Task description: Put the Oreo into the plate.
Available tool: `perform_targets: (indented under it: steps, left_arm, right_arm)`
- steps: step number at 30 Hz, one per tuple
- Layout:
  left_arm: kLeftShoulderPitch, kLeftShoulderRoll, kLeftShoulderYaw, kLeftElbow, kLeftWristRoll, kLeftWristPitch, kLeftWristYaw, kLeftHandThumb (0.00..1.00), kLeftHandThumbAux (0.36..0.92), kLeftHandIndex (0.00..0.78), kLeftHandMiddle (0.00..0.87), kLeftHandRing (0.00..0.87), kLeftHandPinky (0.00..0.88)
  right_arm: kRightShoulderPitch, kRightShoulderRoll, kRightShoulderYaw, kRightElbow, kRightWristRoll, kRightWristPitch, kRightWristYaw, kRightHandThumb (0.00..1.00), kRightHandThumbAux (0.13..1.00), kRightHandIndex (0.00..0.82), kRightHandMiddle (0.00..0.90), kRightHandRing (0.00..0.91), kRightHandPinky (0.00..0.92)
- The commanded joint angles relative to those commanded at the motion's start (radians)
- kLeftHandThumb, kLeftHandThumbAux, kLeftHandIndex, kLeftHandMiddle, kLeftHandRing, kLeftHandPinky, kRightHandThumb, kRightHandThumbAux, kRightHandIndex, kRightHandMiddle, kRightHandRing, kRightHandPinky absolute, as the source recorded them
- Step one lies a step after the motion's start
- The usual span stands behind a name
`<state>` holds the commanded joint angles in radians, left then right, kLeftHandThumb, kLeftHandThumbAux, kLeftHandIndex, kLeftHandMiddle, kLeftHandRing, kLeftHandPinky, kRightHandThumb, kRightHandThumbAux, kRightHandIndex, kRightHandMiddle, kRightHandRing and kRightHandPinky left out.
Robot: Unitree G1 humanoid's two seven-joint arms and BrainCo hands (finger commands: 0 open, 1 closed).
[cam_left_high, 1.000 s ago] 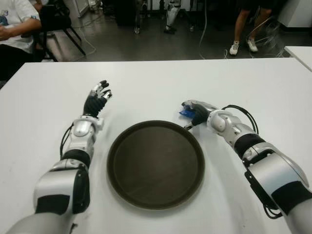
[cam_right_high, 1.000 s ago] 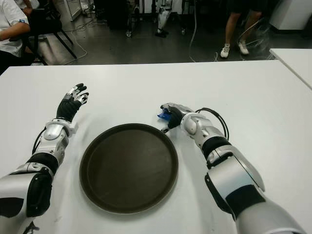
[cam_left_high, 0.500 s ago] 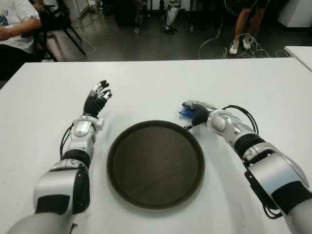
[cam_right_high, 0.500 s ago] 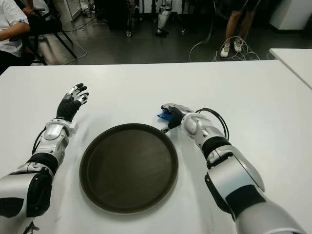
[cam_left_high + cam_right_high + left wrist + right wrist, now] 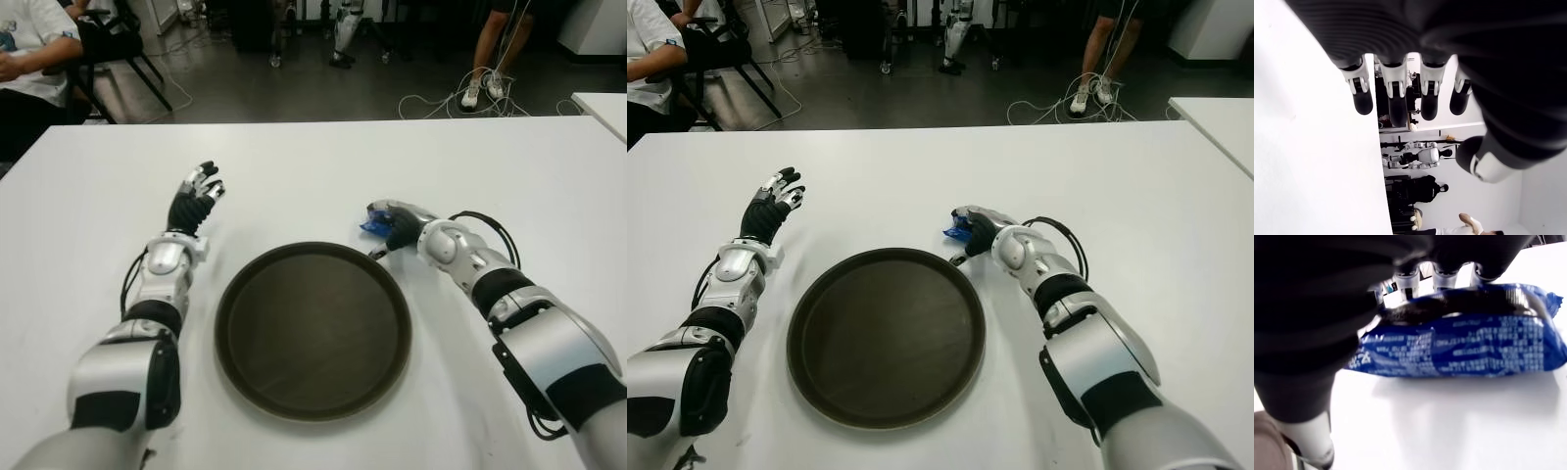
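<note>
The right hand (image 5: 397, 230) sits just right of centre in the left eye view, at the upper right edge of the plate (image 5: 313, 329). Its fingers (image 5: 1444, 276) curl over the top of the Oreo (image 5: 1469, 345), a blue packet with white print, and the thumb stands apart from it, so the hand is around the packet but not clamped on it. In the right wrist view the packet lies close above the white table (image 5: 313, 166), casting a soft shadow beneath it; whether it touches the surface is hard to tell. From the head camera only a small blue corner of the packet (image 5: 370, 225) peeks out on the left side of the hand, just beside the plate's rim but outside it.

The plate is round, dark brown and shallow, lying flat in the lower middle of the frame with nothing on it.

The left hand (image 5: 194, 201) shows in the left part of the frame, up and to the left of the plate and apart from it. Its fingers (image 5: 1396, 93) are stretched out and spread, holding nothing.

Beyond the far edge of the table, along the top of the frame, there is a dark floor with cables (image 5: 441, 98), a seated person (image 5: 29, 49) at the upper left, and a standing person's legs (image 5: 487, 59) at the upper right.
</note>
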<state>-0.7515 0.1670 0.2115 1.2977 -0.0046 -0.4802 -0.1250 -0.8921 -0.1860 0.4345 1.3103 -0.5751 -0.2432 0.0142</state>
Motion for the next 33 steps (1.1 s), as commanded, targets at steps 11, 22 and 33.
perform_targets:
  steps: [11, 22, 33]
  left_arm:
    - [-0.001, 0.001, -0.011, 0.001, 0.013, 0.000, 0.014, 0.076, 0.617, 0.055, 0.123, 0.094, 0.069]
    - [-0.001, -0.001, -0.002, 0.000, 0.002, -0.001, 0.002, 0.083, 0.610, 0.057, 0.124, 0.099, 0.082]
    - [-0.002, -0.004, 0.009, 0.000, -0.010, 0.003, -0.003, 0.098, 0.625, 0.056, 0.120, 0.102, 0.088]
  right_arm:
    - [0.002, -0.001, -0.010, 0.002, 0.000, 0.007, -0.024, 0.000, 0.778, 0.109, 0.132, 0.126, 0.101]
    - [-0.003, 0.002, 0.003, 0.004, -0.010, 0.032, -0.001, 0.000, 0.772, 0.086, 0.105, 0.098, 0.088]
    - [0.003, 0.007, 0.011, 0.002, -0.012, 0.020, 0.019, 0.000, 0.762, 0.082, 0.090, 0.080, 0.078]
